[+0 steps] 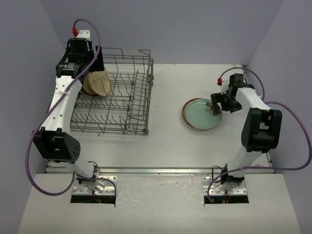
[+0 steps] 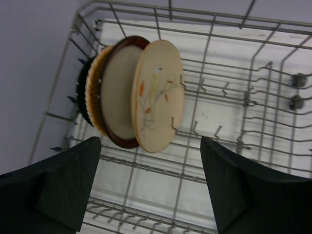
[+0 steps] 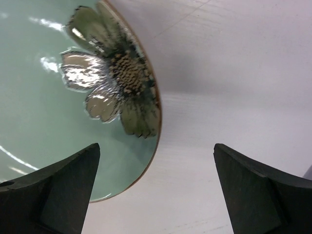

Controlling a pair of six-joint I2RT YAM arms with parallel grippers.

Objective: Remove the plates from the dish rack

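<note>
The grey wire dish rack [image 1: 147, 92] stands at the left of the table. Several plates stand upright in its far left corner [image 1: 96, 83]: a cream floral plate [image 2: 158, 95] in front, then a dark-rimmed beige one [image 2: 119, 97], a tan one [image 2: 94, 92] and a black one [image 2: 82, 92]. My left gripper [image 2: 151, 185] hovers open just short of the floral plate, nothing between its fingers. A mint green plate [image 1: 204, 115] with a flower motif [image 3: 48, 122] lies flat on a brown-rimmed plate [image 1: 186, 119] on the table. My right gripper [image 3: 156, 190] is open at its right edge, holding nothing.
Upright tines [image 2: 222, 90] and raised wire sides [image 2: 273, 73] of the rack surround the plates. Purple walls close in the table at the back and on both sides. The right arm's elbow [image 1: 261, 129] stands near the table's right edge.
</note>
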